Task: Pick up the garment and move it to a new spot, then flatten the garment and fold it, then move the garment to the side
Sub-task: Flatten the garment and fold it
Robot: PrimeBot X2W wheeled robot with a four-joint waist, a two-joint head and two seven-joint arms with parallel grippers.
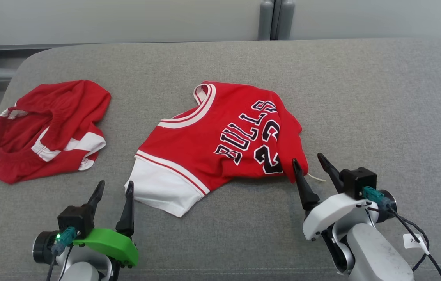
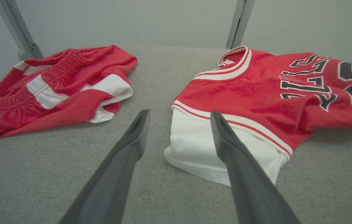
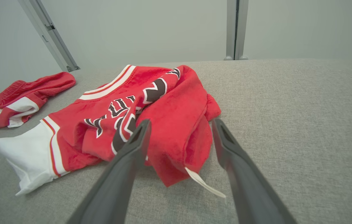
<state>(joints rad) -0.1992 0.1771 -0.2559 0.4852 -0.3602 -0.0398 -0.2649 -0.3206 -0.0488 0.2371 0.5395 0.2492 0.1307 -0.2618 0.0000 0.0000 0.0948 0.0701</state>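
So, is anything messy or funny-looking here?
Yes. The red jersey isn't flat: its end by the right gripper is bunched up, with a white tag poking out. The red shorts lie in a crumpled heap too.

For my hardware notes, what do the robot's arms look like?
Both end in long, dark, pointed jaws on a black block with a teal plug. The left arm wears a green cover; the right arm is white, with black cables and a white tag.
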